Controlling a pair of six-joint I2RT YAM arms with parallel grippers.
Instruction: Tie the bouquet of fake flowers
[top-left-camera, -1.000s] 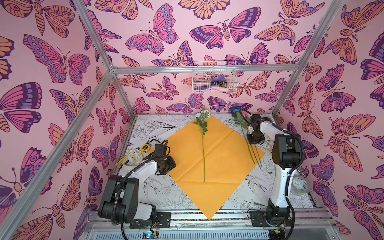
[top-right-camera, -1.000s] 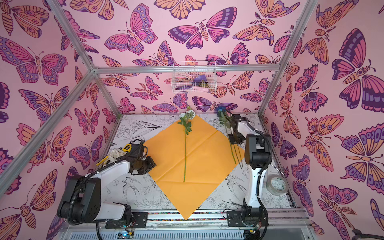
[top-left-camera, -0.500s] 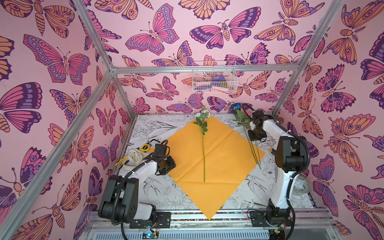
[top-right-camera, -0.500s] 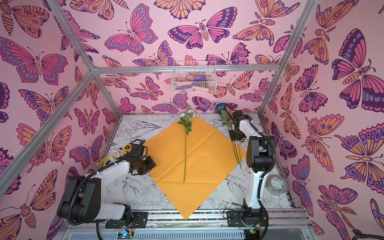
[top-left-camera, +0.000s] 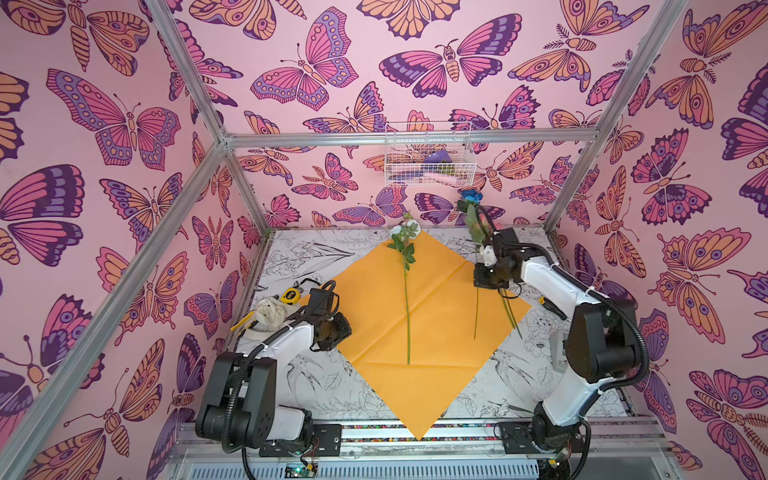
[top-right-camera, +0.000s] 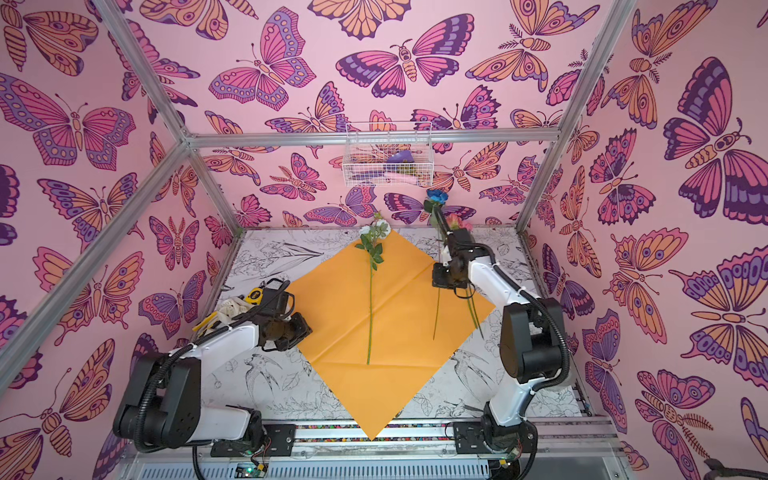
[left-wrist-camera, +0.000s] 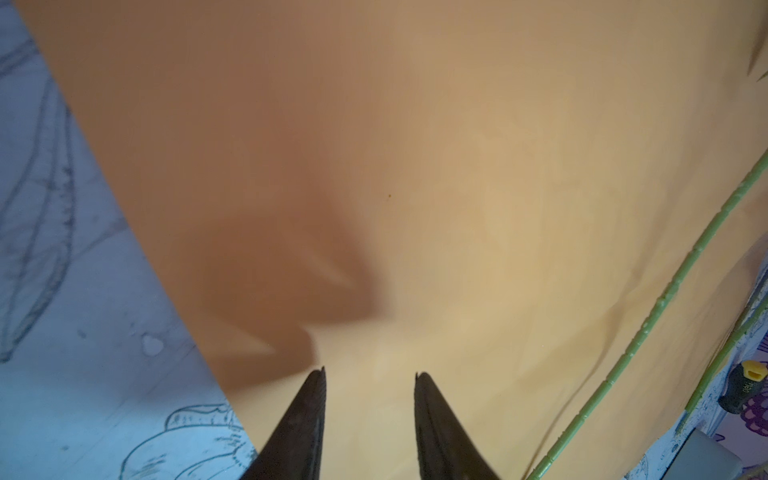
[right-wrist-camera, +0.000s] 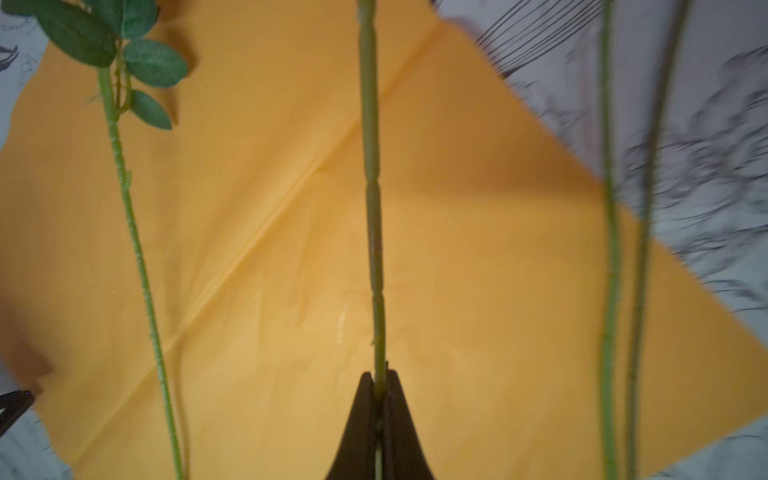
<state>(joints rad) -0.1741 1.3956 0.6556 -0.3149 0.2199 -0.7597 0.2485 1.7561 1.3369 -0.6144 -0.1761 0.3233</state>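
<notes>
Above the orange wrapping paper (top-left-camera: 440, 328), the right gripper (right-wrist-camera: 379, 376) is clenching a flower stem (right-wrist-camera: 371, 166) while the left gripper (left-wrist-camera: 370, 374) is hovering, jaws parted, empty

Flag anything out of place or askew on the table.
The orange wrapping paper lies cornerwise, and its near corner hangs past the front edge of the table. Two loose stems straddle its right edge, partly off the sheet. The right tool is shut on the stem of the blue flower, apart from the others.
</notes>
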